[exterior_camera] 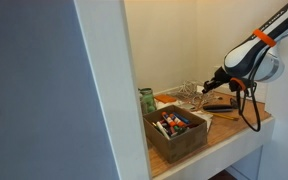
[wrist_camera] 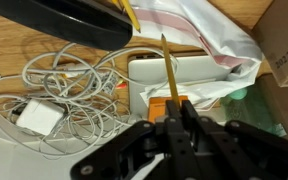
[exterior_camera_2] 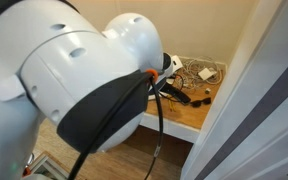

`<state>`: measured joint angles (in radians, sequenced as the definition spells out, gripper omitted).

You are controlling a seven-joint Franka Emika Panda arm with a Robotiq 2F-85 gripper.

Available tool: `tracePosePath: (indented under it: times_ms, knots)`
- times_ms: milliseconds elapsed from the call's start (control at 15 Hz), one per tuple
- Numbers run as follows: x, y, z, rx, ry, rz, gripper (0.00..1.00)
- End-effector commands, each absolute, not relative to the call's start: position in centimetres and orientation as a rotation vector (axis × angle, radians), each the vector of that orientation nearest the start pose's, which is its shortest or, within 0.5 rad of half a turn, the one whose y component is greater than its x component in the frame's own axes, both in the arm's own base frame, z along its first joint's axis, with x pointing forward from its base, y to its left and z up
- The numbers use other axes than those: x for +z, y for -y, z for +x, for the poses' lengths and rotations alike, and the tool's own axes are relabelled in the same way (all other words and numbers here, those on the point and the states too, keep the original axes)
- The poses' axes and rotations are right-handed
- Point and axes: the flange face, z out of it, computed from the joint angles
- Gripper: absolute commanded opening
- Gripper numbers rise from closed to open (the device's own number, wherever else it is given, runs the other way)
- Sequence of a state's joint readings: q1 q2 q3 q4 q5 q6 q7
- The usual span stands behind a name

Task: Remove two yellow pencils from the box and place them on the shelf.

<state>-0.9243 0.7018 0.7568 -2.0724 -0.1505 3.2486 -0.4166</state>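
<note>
In the wrist view my gripper [wrist_camera: 176, 105] is shut on a thin yellow pencil [wrist_camera: 168, 65], which sticks out past the fingertips over an orange-and-white flat item. A second thin yellow stick [wrist_camera: 130, 14] shows at the top beside a black object. In an exterior view my gripper [exterior_camera: 206, 88] hangs above the back of the wooden shelf [exterior_camera: 239, 128], beyond the olive-brown box [exterior_camera: 179, 135] of coloured markers at the shelf's front. The shelf [exterior_camera_2: 184, 115] also shows in an exterior view, mostly behind the arm.
A tangle of white cables with a white adapter [wrist_camera: 44, 105] lies on the shelf. Crumpled white paper or plastic [wrist_camera: 219, 45] and brown cardboard [wrist_camera: 284, 50] lie further along. A green cup [exterior_camera: 146, 100] stands behind the box. White walls enclose the shelf.
</note>
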Motion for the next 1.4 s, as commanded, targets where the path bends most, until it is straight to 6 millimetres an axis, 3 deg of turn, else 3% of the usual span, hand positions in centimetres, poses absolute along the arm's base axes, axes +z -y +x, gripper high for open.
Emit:
tracePosePath:
  times_ms: [0,533,1333]
  knots:
    - [24.3,13.7,62.3,-1.095,0.161,-2.784,0.03]
    - [22.6,15.2,61.0,-0.882,0.141,-2.884,0.03]
    - [20.8,15.5,60.0,-0.472,0.264,-2.958,0.03]
